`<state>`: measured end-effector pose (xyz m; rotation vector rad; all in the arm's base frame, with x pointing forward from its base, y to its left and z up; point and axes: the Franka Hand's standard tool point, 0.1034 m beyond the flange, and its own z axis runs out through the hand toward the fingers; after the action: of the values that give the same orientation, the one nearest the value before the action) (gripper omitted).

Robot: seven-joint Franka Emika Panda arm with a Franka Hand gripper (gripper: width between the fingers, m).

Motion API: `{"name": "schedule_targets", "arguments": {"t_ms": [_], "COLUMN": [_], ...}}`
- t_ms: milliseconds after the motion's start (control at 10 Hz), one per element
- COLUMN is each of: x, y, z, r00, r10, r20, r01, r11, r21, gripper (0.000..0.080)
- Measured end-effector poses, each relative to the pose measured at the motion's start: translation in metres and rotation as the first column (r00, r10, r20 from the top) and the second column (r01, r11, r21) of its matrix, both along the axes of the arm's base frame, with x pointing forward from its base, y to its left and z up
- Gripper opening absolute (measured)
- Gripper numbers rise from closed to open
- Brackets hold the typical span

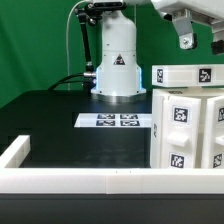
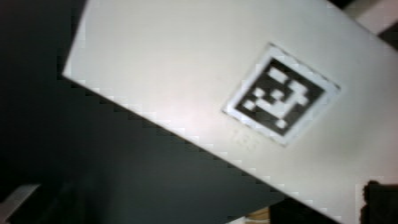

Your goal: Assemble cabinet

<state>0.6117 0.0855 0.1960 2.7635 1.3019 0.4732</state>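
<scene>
The white cabinet body (image 1: 185, 130) stands upright at the exterior view's right, with tags on its front faces. A white tagged panel (image 1: 188, 75) lies flat on top of it. My gripper (image 1: 202, 40) hangs just above that panel at the top right. Its two fingers are apart with nothing between them. In the wrist view the panel's white face (image 2: 169, 80) with one black-and-white tag (image 2: 281, 90) fills most of the picture, close under the camera. One dark fingertip (image 2: 374, 200) shows at the edge, clear of the panel.
The arm's white base (image 1: 117, 60) stands at the back centre on the black table. The marker board (image 1: 112, 121) lies flat in front of it. A low white rim (image 1: 60, 180) frames the table's front and left sides. Cables run behind the base.
</scene>
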Motion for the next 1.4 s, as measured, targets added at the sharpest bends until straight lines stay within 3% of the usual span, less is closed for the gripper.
{"name": "schedule_targets", "arguments": {"t_ms": [100, 200, 300, 500, 900, 1200, 1400], "x": [0.000, -0.002, -0.005, -0.009, -0.010, -0.011, -0.023], "y": [-0.002, -0.004, 0.004, 0.007, 0.000, 0.000, 0.002], "z": [-0.001, -0.005, -0.005, -0.006, -0.007, -0.011, -0.021], "r00": [0.995, 0.949, 0.906, 0.758, 0.682, 0.710, 0.759], "r10": [0.097, 0.315, 0.423, 0.641, 0.711, 0.684, 0.629], "r20": [0.004, -0.011, -0.036, -0.121, -0.171, -0.169, -0.169], "r01": [-0.096, -0.314, -0.422, -0.647, -0.725, -0.700, -0.649], "r11": [0.994, 0.941, 0.890, 0.716, 0.625, 0.656, 0.709], "r21": [-0.042, -0.128, -0.170, -0.262, -0.291, -0.282, -0.277], "gripper": [0.0797, 0.0797, 0.0797, 0.0797, 0.0797, 0.0797, 0.0797]}}
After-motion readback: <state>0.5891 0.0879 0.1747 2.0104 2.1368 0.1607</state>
